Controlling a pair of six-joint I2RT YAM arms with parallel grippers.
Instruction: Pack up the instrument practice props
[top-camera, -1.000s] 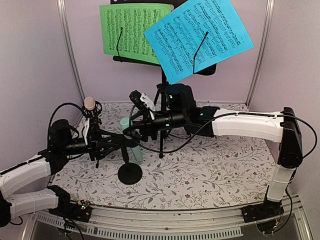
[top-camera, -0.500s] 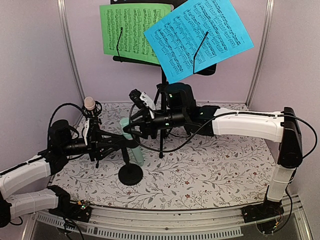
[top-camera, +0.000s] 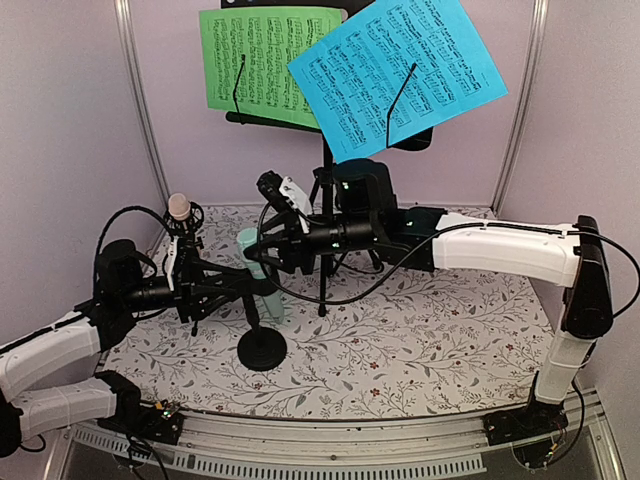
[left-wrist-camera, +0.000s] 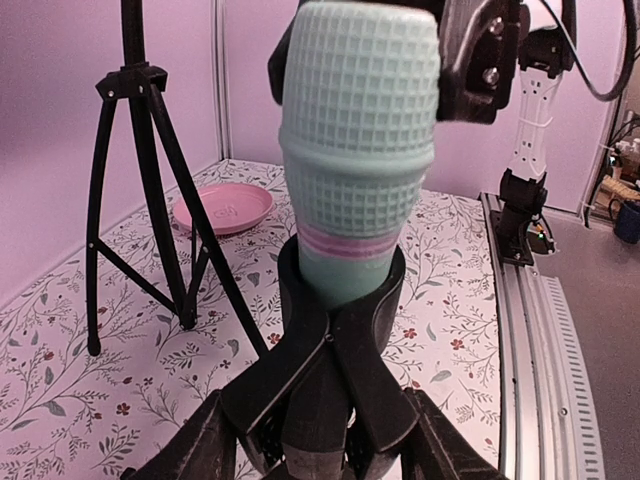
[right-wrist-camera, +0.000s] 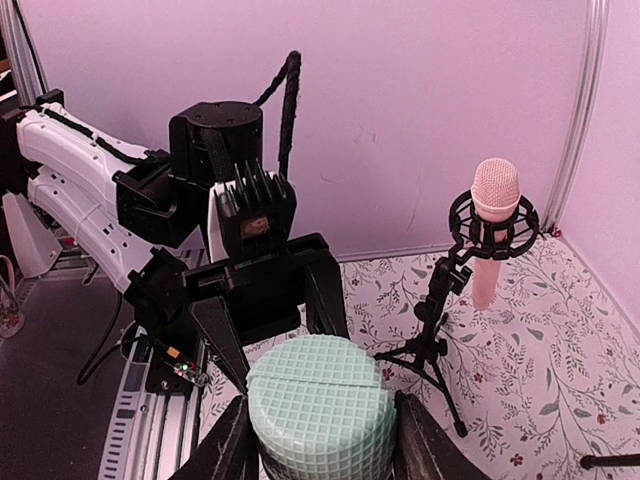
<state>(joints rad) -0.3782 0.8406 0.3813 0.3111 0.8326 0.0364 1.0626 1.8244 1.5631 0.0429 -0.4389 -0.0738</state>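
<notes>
The mint-green toy microphone (top-camera: 268, 295) stands in a black mic support (top-camera: 262, 348) with a round base. It fills the left wrist view (left-wrist-camera: 358, 150), seated in the support's clip (left-wrist-camera: 335, 330). My left gripper (top-camera: 240, 290) is shut on the support's stem (left-wrist-camera: 320, 440). My right gripper (top-camera: 262, 255) is shut on the microphone's head (right-wrist-camera: 320, 415), its fingers (right-wrist-camera: 225, 450) on both sides. The pale-pink microphone (top-camera: 179, 208) sits in a small tripod support (right-wrist-camera: 440, 320) at the back left. Green (top-camera: 262, 65) and blue (top-camera: 395, 70) pages rest on the black music desk (top-camera: 415, 140).
The music desk's tripod (top-camera: 322, 195) stands just behind the right gripper and also shows in the left wrist view (left-wrist-camera: 150, 190). A round pink dish (left-wrist-camera: 225, 207) lies beyond it. Pink walls close in three sides. A metal rail (top-camera: 330, 445) runs along the near edge.
My right gripper has shifted slightly up with the mint-green microphone's head in it. The left arm has barely moved.
</notes>
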